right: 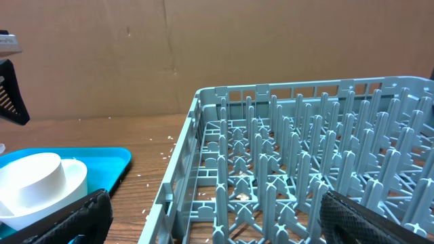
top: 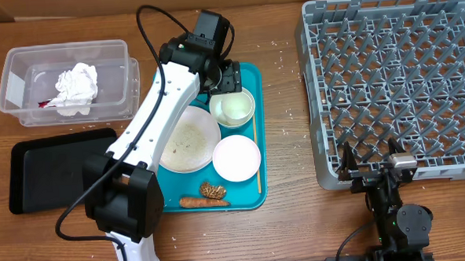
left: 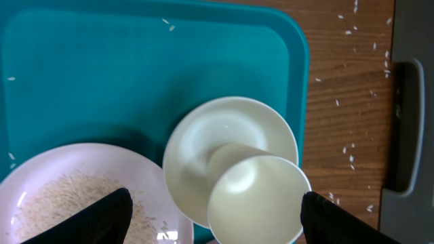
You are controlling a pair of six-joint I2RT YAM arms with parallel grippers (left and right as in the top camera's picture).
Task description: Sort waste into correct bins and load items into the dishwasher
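overhead looks down; left wrist close above cup (left: 258,196), right wrist level along rack (right: 271,142)

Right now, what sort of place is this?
Probably a test bench for dish clearing: a grey dish rack, a teal tray of white dishes, and a clear tub holding crumpled tissue.

Wooden table (top: 291,222) bears clear tub (top: 12,81), black tray (top: 53,171), teal tray (top: 248,195), grey rack (top: 395,76)

On the teal tray (left: 102,74), near its right edge, a white cup (left: 261,196) stands in a wider white dish (left: 196,146). Just beside the dish lies a round white plate (left: 41,169) strewn with rice grains (left: 57,200). The left gripper (left: 217,220) holds its black fingers (left: 102,217) wide apart, either side of the cup.
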